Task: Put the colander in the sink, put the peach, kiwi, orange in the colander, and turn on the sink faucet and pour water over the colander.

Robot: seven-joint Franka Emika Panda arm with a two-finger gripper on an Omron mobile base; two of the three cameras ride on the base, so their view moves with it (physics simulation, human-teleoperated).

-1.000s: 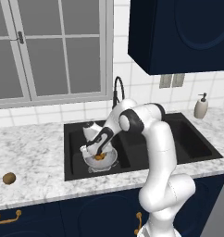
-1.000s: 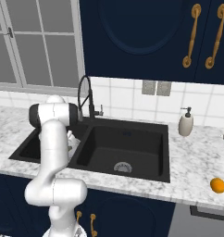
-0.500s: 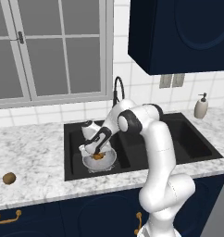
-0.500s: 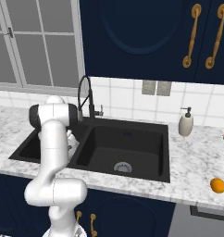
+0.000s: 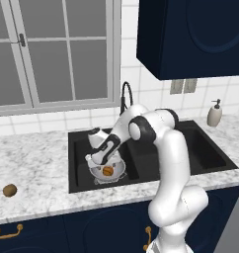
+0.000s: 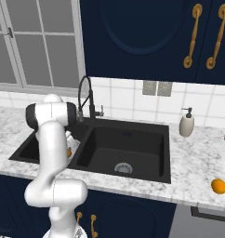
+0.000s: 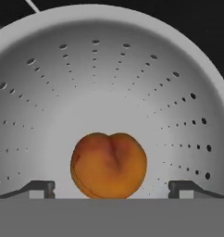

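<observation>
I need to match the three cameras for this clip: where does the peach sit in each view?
Left base view: the peach lies in the colander in the left sink basin, under the gripper.
Right base view: an orange sliver beside the arm.
Hand view: low centre, between the fingertips.
Shared landmark: the faucet.

A grey-framed window [image 5: 52, 54] and white tiled wall [image 6: 128, 100] rise behind the marble bench [image 5: 32, 168], flanked by navy cabinets [image 6: 147, 39].

A soap dispenser [image 6: 186, 123] stands on the counter [image 6: 193, 153] right of the basin, below the navy wall cabinet
</observation>
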